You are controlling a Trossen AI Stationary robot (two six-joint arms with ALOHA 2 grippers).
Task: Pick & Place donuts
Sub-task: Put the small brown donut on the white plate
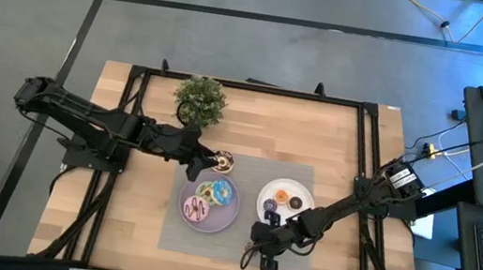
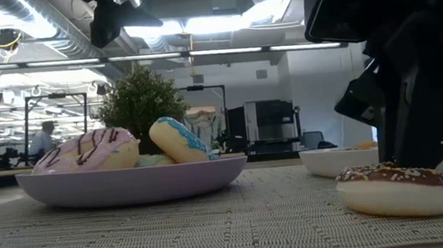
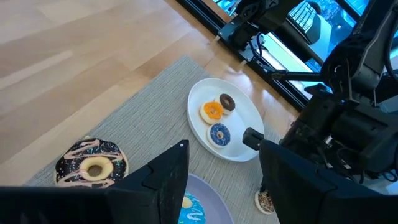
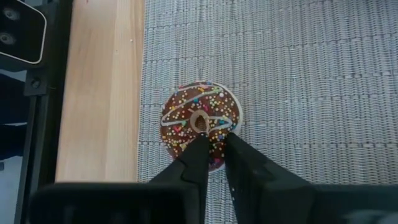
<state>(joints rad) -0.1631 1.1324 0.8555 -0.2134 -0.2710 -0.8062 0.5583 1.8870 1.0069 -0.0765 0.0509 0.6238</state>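
Observation:
A small chocolate donut with sprinkles (image 4: 198,112) lies flat on the grey mat (image 4: 311,74), close to the mat's near edge. My right gripper (image 4: 215,142) slants down onto it, its fingers nearly together. In the low view the same donut (image 2: 399,188) rests on the mat under the dark gripper (image 2: 421,140). My left gripper (image 1: 205,160) hovers open above the mat's far left corner. Beside it a dark donut with pink icing (image 3: 92,165) lies on the mat, outside the fingers. My right gripper has its two fingertips (image 4: 200,149) on the donut's ring beside the hole (image 4: 215,129), on the side toward the gripper. It comes slanting down from the table's far right. The tips cover the contact, so pinch or press cannot be told. The donut lies flat on the mat.
A lilac plate (image 1: 185,210) holds pink (image 1: 197,209), blue (image 1: 222,191) and light green donuts. A white plate (image 1: 301,193) on the mat's right holds three small donuts. A potted plant (image 1: 200,99) stands at the far left. Black frame rails run along the table's edges.

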